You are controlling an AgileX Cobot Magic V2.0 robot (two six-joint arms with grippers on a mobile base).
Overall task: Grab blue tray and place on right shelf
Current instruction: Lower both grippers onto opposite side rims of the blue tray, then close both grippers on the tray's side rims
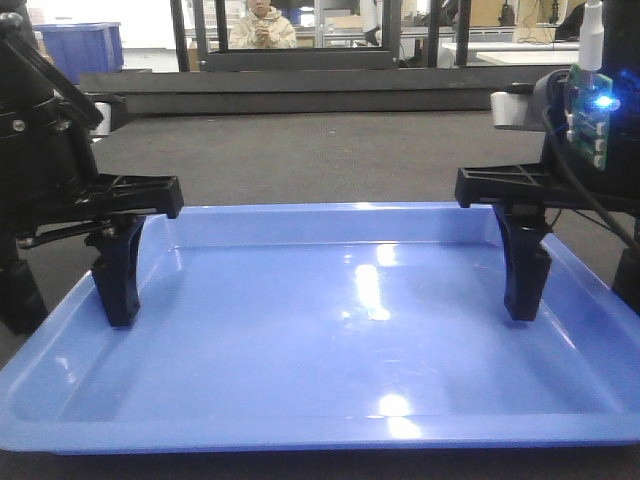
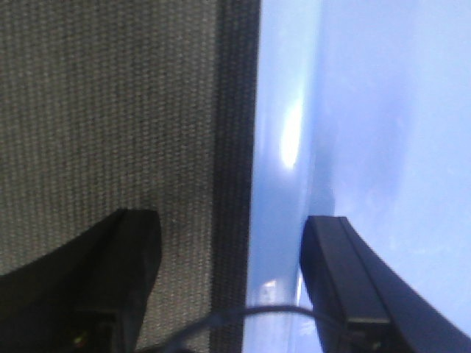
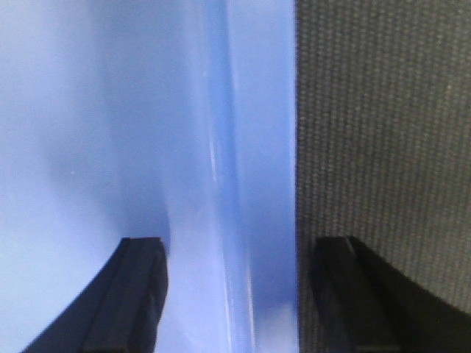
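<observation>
The blue tray point(image 1: 330, 340) lies flat on the dark carpeted table point(image 1: 320, 160) and fills the near part of the front view. My left gripper point(image 1: 75, 300) is open and straddles the tray's left rim point(image 2: 276, 147): one finger point(image 2: 338, 272) stands inside the tray, the other point(image 2: 121, 257) over the carpet. At the opposite side my right gripper point(image 1: 578, 295) is open astride the right rim point(image 3: 257, 147), with one finger point(image 3: 136, 294) inside and the other finger point(image 3: 346, 294) outside. Neither gripper's fingers press on the rim. The right shelf is out of view.
A low dark ledge point(image 1: 300, 90) runs across the back of the table. Behind it a person point(image 1: 262, 25) sits past a black frame. A deep blue storage bin point(image 1: 85, 45) stands at the far left.
</observation>
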